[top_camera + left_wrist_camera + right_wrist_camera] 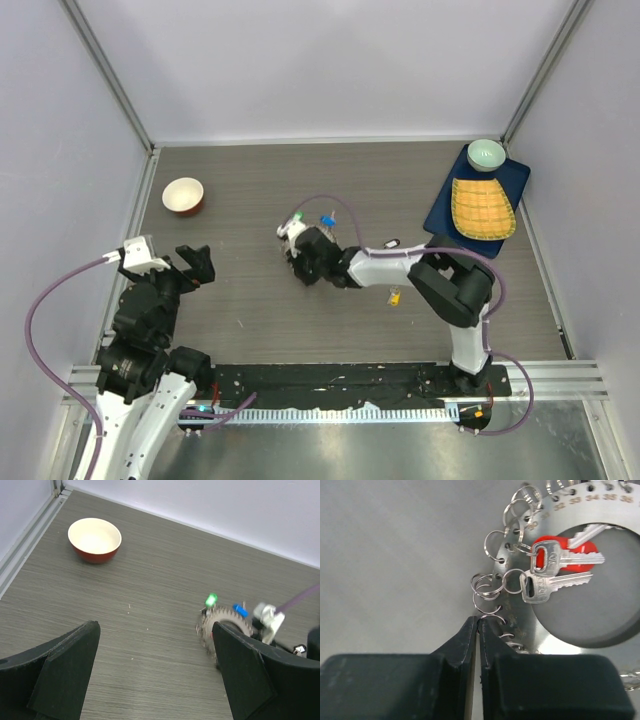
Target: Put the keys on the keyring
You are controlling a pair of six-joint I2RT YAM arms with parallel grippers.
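Note:
The keyring (520, 622) is a flat grey metal ring with numbered holes and small split rings along its rim. Three keys hang in its opening, one with a red tag (560, 555) and two plain silver (545, 586). My right gripper (479, 620) is shut on a split ring at the rim. In the top view this gripper (305, 255) covers most of the ring. Two loose keys lie on the table, one with a black tag (391, 243) and one with a yellow tag (394, 296). My left gripper (155, 627) is open and holds nothing, left of the keyring (227, 619).
A red bowl (183, 195) stands at the back left. At the back right a blue tray (445, 205) carries a yellow mat (482, 208) and a pale green bowl (486, 154). Green (211, 600) and blue (240, 611) tags stick out from the keyring.

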